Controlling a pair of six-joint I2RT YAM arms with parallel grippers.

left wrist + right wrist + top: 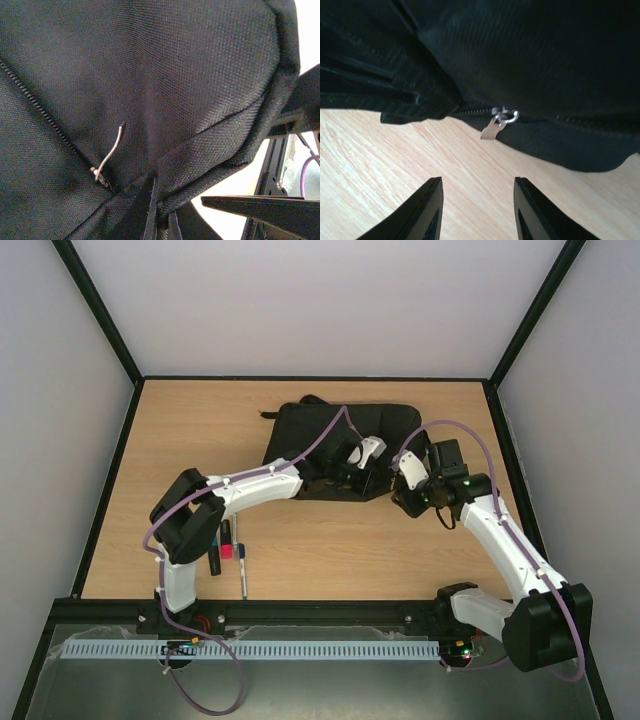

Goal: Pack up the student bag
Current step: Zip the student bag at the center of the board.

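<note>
The student bag (pixel 330 435) is a black fabric backpack lying flat at the back middle of the wooden table. My left gripper (pixel 355 468) is at its near edge. In the left wrist view the bag's fabric (pixel 150 75) fills the frame, with a metal zip pull (pixel 111 152), and the gripper (pixel 161 220) is shut on a fold of that fabric. My right gripper (pixel 400 495) is at the bag's near right corner. In the right wrist view it (pixel 477 200) is open and empty above the table, a short way from a second zip pull (pixel 500 121) on the bag's edge (pixel 560 145).
Several pens and markers (pixel 228 545) lie on the table (pixel 330 550) at the near left, beside the left arm's elbow. Black frame posts and grey walls enclose the table.
</note>
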